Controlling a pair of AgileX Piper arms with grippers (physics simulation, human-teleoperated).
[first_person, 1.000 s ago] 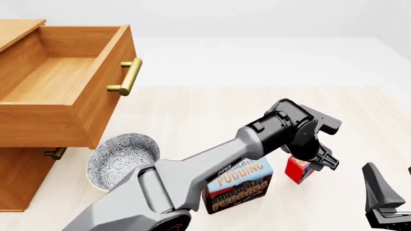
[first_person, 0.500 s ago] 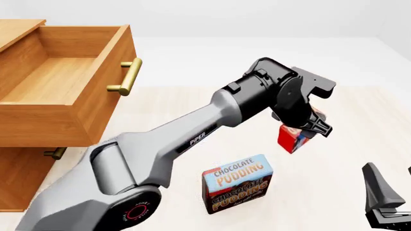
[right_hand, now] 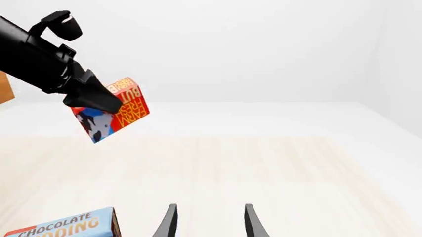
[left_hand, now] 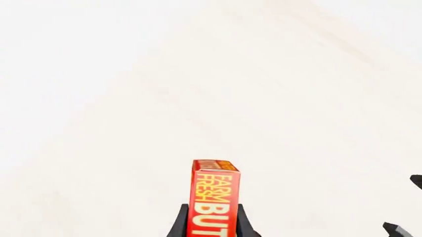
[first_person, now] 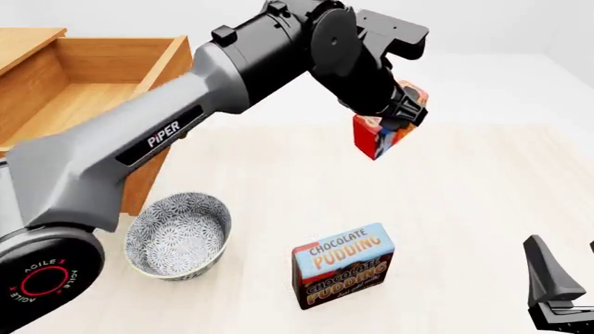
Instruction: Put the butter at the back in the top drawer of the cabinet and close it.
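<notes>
Above pale table [first_person: 483, 202], red yellow-lettered butter [first_person: 377, 136] clenched in left claw [first_person: 394, 115].

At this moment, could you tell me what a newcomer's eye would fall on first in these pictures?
First the big grey-and-black left arm sweeping across the front view, its left gripper holding the red butter in the air above the table. Next the cabinet at the far left, its top drawer pulled open. Nearer, a patterned bowl sits left of an upright Chocolate Pudding box, and the right gripper waits open.
</notes>
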